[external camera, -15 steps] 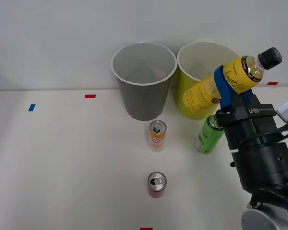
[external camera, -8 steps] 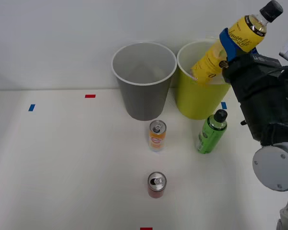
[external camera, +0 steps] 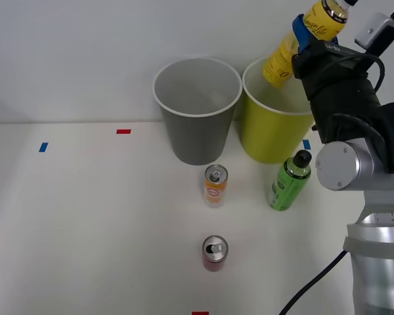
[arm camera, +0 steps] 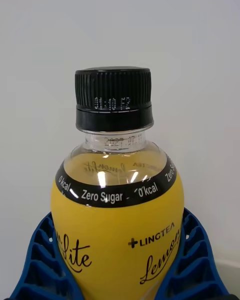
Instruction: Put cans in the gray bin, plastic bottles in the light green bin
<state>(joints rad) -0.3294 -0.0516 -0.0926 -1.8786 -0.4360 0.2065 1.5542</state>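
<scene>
Overhead, I found the right gripper [external camera: 306,34] raised above the light green bin [external camera: 269,134], its jaws closed around the body of the yellow-label bottle [external camera: 301,38]. That bottle was tilted, its lower end hanging over the bin's open mouth and its top running out of the front view. From the wrist camera I noted the bottle [arm camera: 117,220] as clear plastic with a ribbed black cap, a black band reading "Zero Sugar" and a glossy yellow label; the blue ribbed fingers [arm camera: 37,260] pressed against both of its sides.

I recorded the light green bin as a tall, round, tapered vessel with a white rim and pale interior, standing on the white tabletop [external camera: 85,216] just beside the gray bin [external camera: 197,125] of the same shape. The green-label bottle [external camera: 289,182] stood slightly tilted on the tabletop in front of the light green bin, near it, black cap on. The orange-and-white can [external camera: 215,186] stood upright in front of the gray bin. The dark red can [external camera: 215,253] stood upright nearer the robot, in line with the first. Both cans showed silver pull-tab tops.
</scene>
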